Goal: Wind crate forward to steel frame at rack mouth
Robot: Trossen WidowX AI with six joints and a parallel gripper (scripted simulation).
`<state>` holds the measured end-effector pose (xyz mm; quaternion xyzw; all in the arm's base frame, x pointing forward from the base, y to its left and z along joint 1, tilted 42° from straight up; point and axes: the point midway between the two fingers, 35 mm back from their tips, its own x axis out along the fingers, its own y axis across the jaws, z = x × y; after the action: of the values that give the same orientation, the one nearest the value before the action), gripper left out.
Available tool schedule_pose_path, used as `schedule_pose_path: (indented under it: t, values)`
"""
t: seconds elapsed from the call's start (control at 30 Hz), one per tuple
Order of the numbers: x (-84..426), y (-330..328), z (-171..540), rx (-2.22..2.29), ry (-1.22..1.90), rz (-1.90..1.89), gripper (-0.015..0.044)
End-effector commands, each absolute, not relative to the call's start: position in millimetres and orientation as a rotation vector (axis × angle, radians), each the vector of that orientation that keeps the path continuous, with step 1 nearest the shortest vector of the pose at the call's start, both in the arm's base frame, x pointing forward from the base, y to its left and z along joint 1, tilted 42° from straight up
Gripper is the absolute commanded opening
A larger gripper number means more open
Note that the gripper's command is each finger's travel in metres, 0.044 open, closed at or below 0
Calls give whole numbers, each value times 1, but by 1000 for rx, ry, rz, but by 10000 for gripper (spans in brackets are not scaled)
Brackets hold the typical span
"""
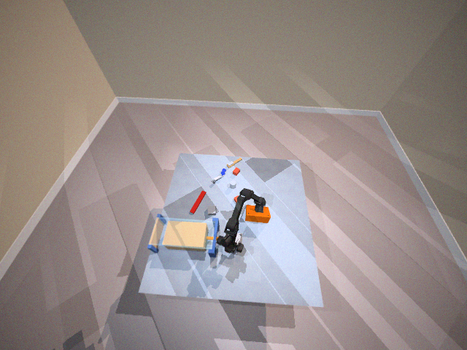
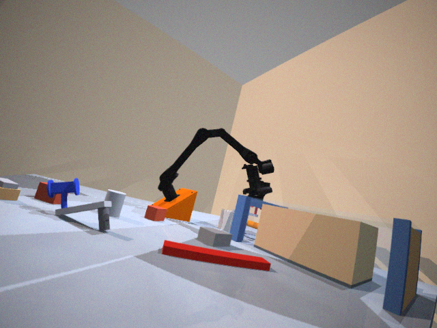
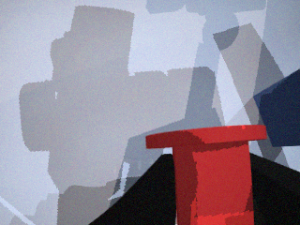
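Note:
My gripper [image 3: 201,161] is shut on a red flanged grip [image 3: 217,173] of the winch handle. The arm's end points down just beyond the mouth of the rack. The handle's lower part is hidden, so I cannot tell whether its key is in the winch. The white winch [image 1: 238,238] [image 2: 224,219] is mostly hidden by the arm and the frame. The tan crate [image 1: 184,234] [image 2: 306,240] sits flat inside the clear-panelled cubby. An orange strap [image 1: 209,238] [image 2: 252,224] runs from its front. A gap shows between the crate and the blue frame [image 1: 212,251] [image 2: 240,219].
A grey block [image 1: 211,210] [image 2: 214,237] and a red bar [image 1: 198,202] [image 2: 215,255] lie beside the rack. Farther off are a white cylinder [image 1: 232,185] [image 2: 116,203], a grey cranked tool [image 2: 85,208], a blue tool [image 2: 63,188] and red blocks. The arm stands on an orange base [image 1: 257,215] [image 2: 184,207].

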<state>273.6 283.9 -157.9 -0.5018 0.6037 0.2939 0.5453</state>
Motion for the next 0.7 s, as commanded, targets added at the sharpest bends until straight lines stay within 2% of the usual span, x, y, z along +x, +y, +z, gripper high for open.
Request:
schedule_pose_path:
  t: [0.0,0.67]
  values:
    - [257,288,-164,-1181,1459,724,0]
    - [227,297,-167,-1180,1460,727,0]
